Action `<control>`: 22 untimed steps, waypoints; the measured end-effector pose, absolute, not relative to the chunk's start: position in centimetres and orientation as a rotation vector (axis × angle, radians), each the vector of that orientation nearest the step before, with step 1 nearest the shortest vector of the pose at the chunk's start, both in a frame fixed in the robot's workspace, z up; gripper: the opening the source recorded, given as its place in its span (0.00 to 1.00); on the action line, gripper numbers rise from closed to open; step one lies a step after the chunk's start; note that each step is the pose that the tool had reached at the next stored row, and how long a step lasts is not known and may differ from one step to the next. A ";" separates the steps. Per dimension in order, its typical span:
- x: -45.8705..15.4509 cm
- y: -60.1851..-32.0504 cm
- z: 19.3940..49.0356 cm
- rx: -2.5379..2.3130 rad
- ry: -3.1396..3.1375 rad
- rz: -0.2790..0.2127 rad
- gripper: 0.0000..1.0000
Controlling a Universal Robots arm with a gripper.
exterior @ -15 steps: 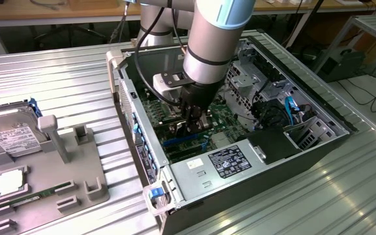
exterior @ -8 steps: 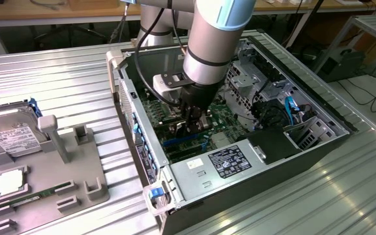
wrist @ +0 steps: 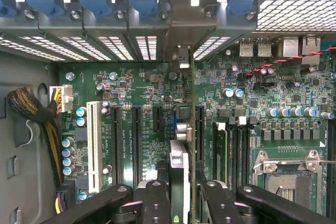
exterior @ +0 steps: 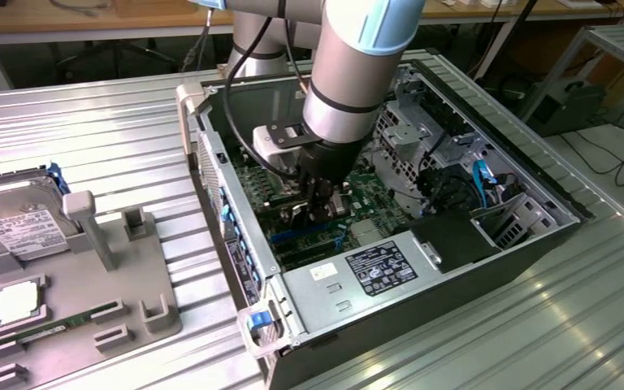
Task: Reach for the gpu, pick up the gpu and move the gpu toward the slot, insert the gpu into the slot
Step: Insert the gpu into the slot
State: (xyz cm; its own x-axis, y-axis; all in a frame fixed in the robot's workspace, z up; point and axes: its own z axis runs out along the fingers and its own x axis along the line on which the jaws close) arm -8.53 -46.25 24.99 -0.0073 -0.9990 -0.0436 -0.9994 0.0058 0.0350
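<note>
the gripper point(exterior: 318, 213) is down inside the open computer case point(exterior: 529, 175), just over the green board point(wrist: 136, 85). it is squeezed tight on the gpu point(wrist: 181, 174), which stands on its thin edge between the black fingers point(wrist: 156, 200). the gpu points at the row of long black slots point(wrist: 135, 135) on the board, with its silver end near the case's back wall. beside the case, a grey tray point(exterior: 127, 301) on the tabletop point(exterior: 95, 138) holds a silver hard drive point(exterior: 19, 227).

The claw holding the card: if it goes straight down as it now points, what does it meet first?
Probably the green board: the card, edge-on in the claw, hangs over a slot. Depth is unclear.
</note>
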 end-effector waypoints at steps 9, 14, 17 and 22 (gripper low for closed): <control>-8.7 -46.4 24.1 -2.211 2.227 0.092 0.28; -8.7 -46.4 24.1 -2.210 2.226 0.092 0.28; -8.7 -46.4 23.8 -2.210 2.226 0.093 0.28; -8.7 -46.4 23.6 -2.210 2.226 0.092 0.28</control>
